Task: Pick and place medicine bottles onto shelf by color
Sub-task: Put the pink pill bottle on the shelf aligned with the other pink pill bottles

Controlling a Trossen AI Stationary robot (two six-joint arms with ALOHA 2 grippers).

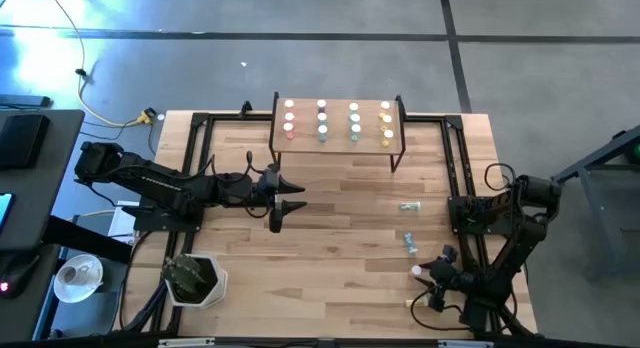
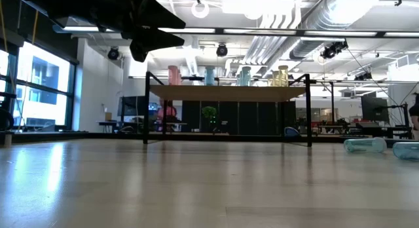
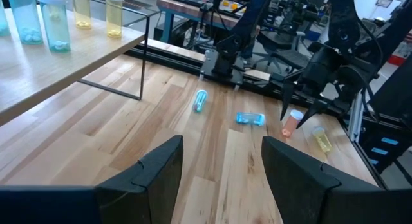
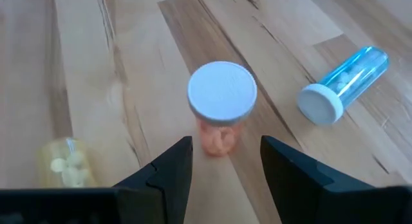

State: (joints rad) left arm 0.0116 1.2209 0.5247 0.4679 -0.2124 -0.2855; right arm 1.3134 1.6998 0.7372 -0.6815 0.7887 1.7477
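Twelve medicine bottles stand capped on the shelf at the bench's far edge, in four columns of three: red toward the shelf's left end, then blue, green and yellow toward its right end. From the low view I see the shelf raised on thin black legs, with open air beneath the board.

Four more bottles remain on the bench near its right edge. A green bottle lies on its side well in front of the shelf's right leg, a blue bottle lies on its side nearer the front edge, and a red bottle stands upright close to the front right corner, with a yellow bottle lying just beside it.

My right tool hangs over that corner, its fingers apart and empty, one on each side of the red bottle's white cap without touching it. The blue bottle lies near, off to one side of it.

My left tool hovers above the bench's middle, left of centre, fingers spread and holding nothing. Bare wood runs from it to the loose bottles and to the shelf. Black frame rails border the bench's left and right edges.
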